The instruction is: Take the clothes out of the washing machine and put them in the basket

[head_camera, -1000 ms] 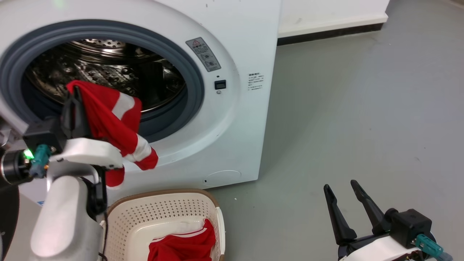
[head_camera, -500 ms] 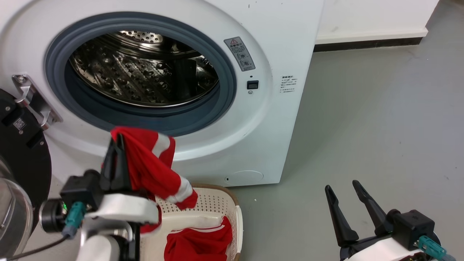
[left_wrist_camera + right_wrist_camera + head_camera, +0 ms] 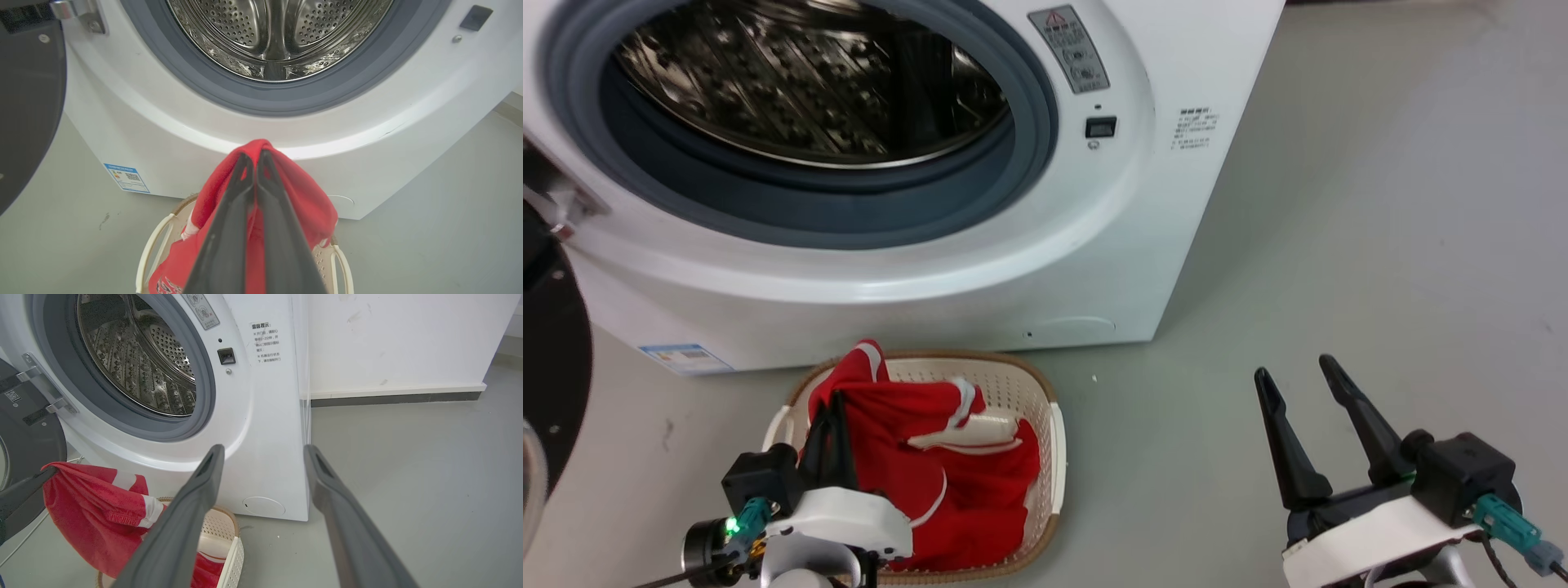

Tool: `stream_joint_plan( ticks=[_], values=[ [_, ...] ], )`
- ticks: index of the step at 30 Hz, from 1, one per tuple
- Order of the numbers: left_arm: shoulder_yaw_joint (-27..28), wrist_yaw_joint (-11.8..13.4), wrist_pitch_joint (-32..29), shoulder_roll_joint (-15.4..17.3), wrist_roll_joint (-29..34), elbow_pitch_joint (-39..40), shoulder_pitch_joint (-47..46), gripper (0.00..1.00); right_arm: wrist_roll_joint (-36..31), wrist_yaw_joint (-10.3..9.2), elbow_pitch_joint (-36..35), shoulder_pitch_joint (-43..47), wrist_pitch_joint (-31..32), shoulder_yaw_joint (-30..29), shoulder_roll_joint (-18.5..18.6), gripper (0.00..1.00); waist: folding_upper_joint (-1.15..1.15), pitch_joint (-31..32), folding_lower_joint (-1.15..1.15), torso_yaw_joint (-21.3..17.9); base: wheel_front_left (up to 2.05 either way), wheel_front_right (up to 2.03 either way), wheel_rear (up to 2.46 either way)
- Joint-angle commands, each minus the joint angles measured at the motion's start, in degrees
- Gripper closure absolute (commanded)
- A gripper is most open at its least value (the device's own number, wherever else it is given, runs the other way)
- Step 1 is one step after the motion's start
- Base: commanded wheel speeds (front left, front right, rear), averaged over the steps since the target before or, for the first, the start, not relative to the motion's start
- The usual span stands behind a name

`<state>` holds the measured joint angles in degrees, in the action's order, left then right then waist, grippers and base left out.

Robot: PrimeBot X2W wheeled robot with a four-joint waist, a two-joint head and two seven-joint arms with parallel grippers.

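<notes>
- Left wrist view: the left gripper (image 3: 254,154) has its two fingers pressed together on a bunched fold of a red garment (image 3: 304,196), and the cloth humps over both tips.
- The garment hangs over the basket (image 3: 1055,441). In the head view its lower folds seem to reach down inside the basket, but I cannot tell how much of it rests there.
- A second red piece (image 3: 204,573) lies in the basket, under the hanging one.
- Handling, as I judge it: the cloth is soft, light and limp. It will keep no shape, and it will drape and trail from wherever it is pinched. Nothing about it is fragile.
- The cloth looks grippy rather than slick, yet a single thin edge could slide out. A thick gathered fold, like the one pinched now, is the safer hold.
- A loose sleeve or hem could snag on the basket's rim or drape outside the basket.
- The washer (image 3: 1094,269) stands just behind the basket. The part of its drum (image 3: 278,36) that can be seen is bare steel.
- The right gripper (image 3: 1294,369) is well off to the basket's right, over the floor (image 3: 1380,204), with its fingers spread and holding nothing.
</notes>
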<state>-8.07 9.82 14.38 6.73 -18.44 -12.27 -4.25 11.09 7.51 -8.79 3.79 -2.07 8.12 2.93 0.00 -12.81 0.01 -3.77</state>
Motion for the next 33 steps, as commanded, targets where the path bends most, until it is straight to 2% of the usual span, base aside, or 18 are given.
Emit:
stream_joint_plan(
  ticks=[1,12,17,23,29,32,33],
  values=[
    [0.27,-0.73,0.60,-0.61,0.08,-2.75,-2.29,1.00,-0.18,-0.04,-0.22,-1.98,-0.37,0.18,-0.10,0.00,0.00,-4.61,-0.01,-1.32,0.00,0.00,0.00],
    [5.54,-2.94,0.89,-2.48,3.06,-17.11,-10.68,1.00,0.38,-0.04,0.79,-8.61,-2.27,2.19,0.06,0.00,0.00,-17.22,-0.01,-5.27,0.00,0.00,0.00],
    [7.82,-2.77,0.82,-2.83,4.24,-24.42,-13.91,1.00,1.04,-0.04,2.29,-10.98,-3.58,2.81,0.64,0.00,0.00,-21.45,-0.01,-6.39,0.00,0.00,0.00],
    [10.64,-2.40,0.83,-2.81,4.92,-32.88,-16.46,1.00,2.03,-0.04,4.24,-13.00,-5.15,3.75,0.75,0.00,0.00,-24.06,-0.01,-7.55,0.00,0.00,0.00],
    [12.82,-3.10,0.83,-2.49,4.68,-38.50,-17.24,1.00,2.39,-0.04,5.93,-13.71,-6.04,4.08,0.76,0.00,0.00,-23.74,-0.01,-7.98,0.00,0.00,0.00],
    [13.65,-3.30,0.83,-2.64,4.86,-40.25,-17.10,0.00,2.38,-0.04,6.81,-13.59,-6.38,3.45,0.73,0.00,0.00,-22.03,-0.01,-7.46,0.00,0.00,0.00],
    [13.61,-3.52,0.83,-2.74,5.12,-40.70,-16.87,0.00,2.30,-0.04,7.09,-13.40,-6.58,3.18,0.71,0.00,0.00,-21.05,-0.01,-7.13,0.00,0.00,0.00]
  ],
)
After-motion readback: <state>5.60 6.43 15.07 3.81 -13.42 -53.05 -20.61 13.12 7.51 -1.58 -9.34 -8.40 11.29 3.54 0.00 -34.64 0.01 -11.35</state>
